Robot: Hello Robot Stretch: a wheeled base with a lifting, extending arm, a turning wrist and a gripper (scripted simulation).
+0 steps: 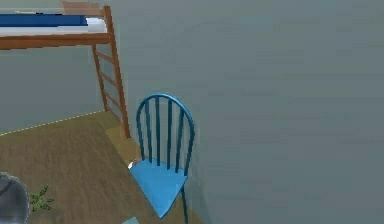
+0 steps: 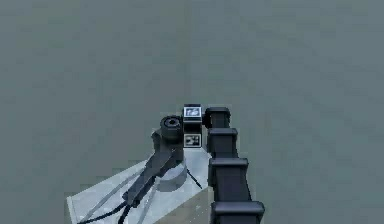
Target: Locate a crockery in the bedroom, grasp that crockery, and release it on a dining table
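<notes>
Closest, sees arm (image 2: 232,175) and gripper (image 2: 118,204) against pale grey block (image 2: 108,186), cannot tell whether holding anything; ahead, blue chair (image 1: 163,150) near bunk ladder (image 1: 112,85).

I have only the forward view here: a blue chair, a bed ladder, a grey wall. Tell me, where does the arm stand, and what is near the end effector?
Observer: In the arm side view the arm rises from the bottom edge toward a plain grey wall.
Operator: And what is at the end effector?
Observer: The end effector shows against a pale grey block; I cannot tell whether it holds anything.
</notes>
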